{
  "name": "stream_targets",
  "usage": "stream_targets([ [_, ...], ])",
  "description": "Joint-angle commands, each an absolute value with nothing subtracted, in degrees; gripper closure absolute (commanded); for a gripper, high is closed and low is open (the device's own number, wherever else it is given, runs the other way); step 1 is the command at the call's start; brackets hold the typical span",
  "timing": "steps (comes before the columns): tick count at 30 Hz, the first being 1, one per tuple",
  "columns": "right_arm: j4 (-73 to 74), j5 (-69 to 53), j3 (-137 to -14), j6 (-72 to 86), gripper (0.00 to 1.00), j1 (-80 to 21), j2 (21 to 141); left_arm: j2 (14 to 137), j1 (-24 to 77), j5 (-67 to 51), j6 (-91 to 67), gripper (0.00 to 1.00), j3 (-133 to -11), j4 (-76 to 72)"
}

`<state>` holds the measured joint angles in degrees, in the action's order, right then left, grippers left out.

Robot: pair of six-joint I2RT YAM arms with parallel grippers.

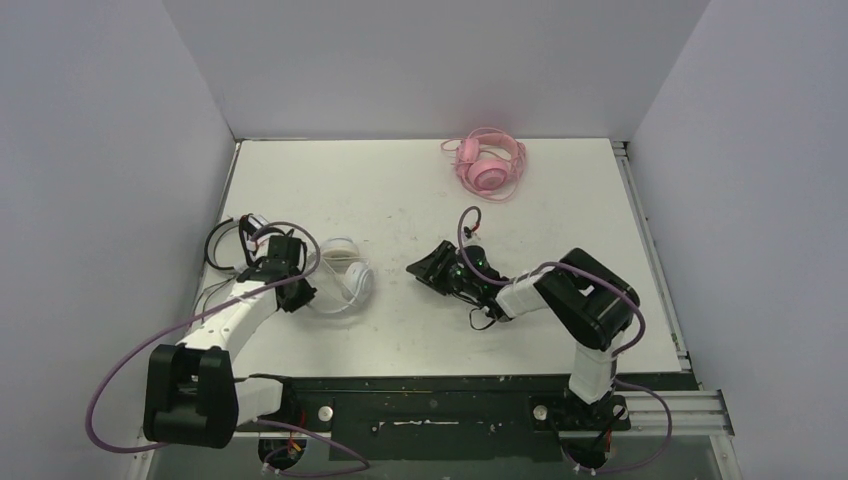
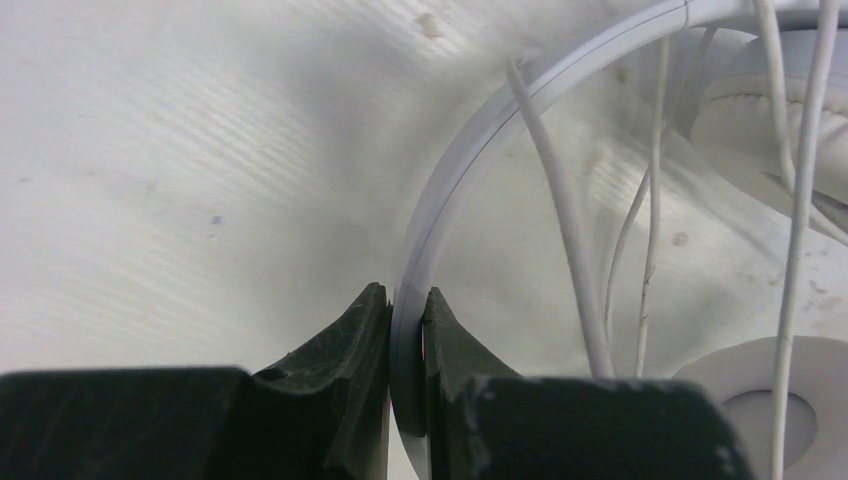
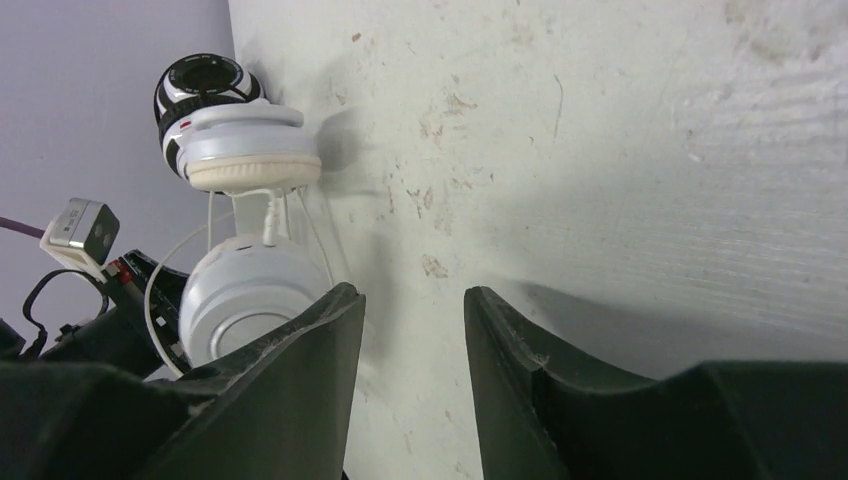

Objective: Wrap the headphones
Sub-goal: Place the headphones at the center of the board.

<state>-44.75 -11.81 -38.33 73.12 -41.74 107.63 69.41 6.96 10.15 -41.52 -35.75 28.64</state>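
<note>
Left hand (image 2: 408, 335) clamped on headband of white headset (image 2: 455, 170), left side of tabletop (image 1: 420, 200). Right hand (image 3: 412, 330) jaws apart, holding nothing, low over tabletop centre. Pink headset (image 1: 487, 165) at far edge; black-and-white headset (image 1: 216, 250) by left wall.

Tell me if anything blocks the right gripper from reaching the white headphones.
Nothing visible does. Only bare table lies between the open right gripper and the white headphones. The left gripper is shut on their headband, on the far side from the right gripper.
</note>
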Motion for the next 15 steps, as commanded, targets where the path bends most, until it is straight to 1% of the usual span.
stream_targets([
  [1, -36.8, -8.1, -39.4, 63.9, 0.57, -41.4, 100.2, 69.8, 6.0, 20.7, -44.5, 1.00, -40.7, 34.3],
  [5, -31.9, -7.4, -40.9, 58.6, 0.55, -41.5, 96.6, 73.7, 5.8, 24.9, -45.2, 1.00, -43.4, 37.6],
  [9, -28.4, -6.5, -41.8, 55.1, 0.53, -41.5, 93.2, 77.6, 5.8, 26.0, -44.5, 0.99, -46.0, 39.6],
  [12, -26.6, -6.1, -42.0, 53.2, 0.52, -41.2, 91.2, 78.0, 5.7, 27.4, -45.0, 0.79, -47.1, 41.7],
  [15, -25.6, -6.4, -41.9, 51.9, 0.52, -40.4, 89.6, 76.7, 5.7, 28.1, -44.8, 0.67, -47.5, 42.6],
])
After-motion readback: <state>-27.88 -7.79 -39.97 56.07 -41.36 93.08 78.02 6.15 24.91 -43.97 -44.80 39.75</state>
